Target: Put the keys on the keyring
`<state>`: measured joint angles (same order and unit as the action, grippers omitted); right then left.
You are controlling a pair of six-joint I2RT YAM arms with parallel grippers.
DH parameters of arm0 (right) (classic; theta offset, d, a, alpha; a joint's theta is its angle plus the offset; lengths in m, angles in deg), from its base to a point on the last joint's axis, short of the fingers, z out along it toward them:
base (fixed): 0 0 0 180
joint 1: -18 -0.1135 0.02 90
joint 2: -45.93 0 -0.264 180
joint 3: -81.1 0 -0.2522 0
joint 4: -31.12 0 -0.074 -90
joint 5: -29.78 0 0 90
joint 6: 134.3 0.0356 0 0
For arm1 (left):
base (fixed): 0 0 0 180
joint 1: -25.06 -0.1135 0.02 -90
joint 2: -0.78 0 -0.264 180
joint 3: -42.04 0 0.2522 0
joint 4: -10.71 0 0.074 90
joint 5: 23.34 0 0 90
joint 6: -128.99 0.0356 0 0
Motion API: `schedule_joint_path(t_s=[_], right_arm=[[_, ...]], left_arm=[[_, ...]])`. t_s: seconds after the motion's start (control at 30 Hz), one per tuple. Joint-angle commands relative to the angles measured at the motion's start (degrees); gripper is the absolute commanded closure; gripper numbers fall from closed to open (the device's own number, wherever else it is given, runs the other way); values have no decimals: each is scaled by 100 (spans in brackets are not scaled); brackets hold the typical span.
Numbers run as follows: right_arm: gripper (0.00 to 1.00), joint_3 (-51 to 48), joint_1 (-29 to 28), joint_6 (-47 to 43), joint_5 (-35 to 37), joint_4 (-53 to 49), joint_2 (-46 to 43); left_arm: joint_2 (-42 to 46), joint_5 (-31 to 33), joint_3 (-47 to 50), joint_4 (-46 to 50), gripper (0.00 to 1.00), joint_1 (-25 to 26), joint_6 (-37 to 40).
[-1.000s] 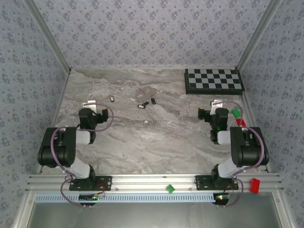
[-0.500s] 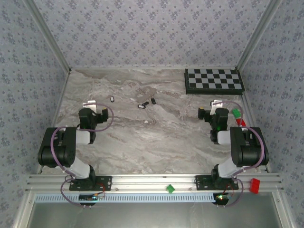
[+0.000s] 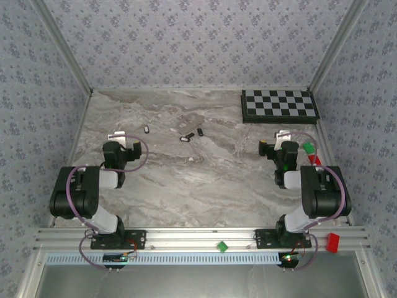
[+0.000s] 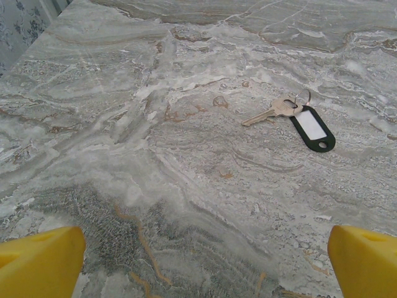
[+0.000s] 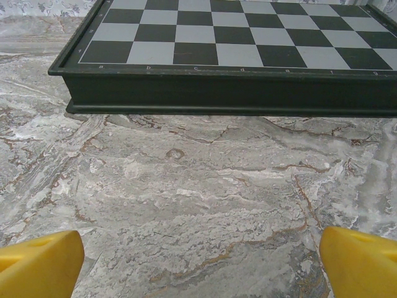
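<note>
I am keeping the left claw [image 4: 205, 264] hovering with its yellow fingers [image 4: 40, 261] spread wide above the marble desk [image 4: 124, 124]. Ahead and to its right, one of the keys [image 4: 268, 114] is lying flat, with a black, white-centred tag [image 4: 312, 126] at its head. The right claw [image 5: 198, 264] is likewise standing wide apart, facing the chessboard [image 5: 236, 37]. From overhead, the keys are showing scattered mid-desk, clear of both claws.

We see 2 black arms, the left arm [image 3: 77, 192] and the right arm [image 3: 322, 192], with pale grey links and looping purple cables [image 3: 146, 152]; the left tool [image 4: 203, 264] and right tool [image 5: 201, 264] have yellow fingers [image 4: 40, 261].
</note>
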<state>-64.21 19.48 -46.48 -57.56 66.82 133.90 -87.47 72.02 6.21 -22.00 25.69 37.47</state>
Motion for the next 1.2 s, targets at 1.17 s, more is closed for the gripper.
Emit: schedule_joint_path(t_s=[1.17], right_arm=[[1,812,-2356,2887,315,-3226,-2798]], left_arm=[[-1324,-570,-5038,5870,20,1691,-2567]])
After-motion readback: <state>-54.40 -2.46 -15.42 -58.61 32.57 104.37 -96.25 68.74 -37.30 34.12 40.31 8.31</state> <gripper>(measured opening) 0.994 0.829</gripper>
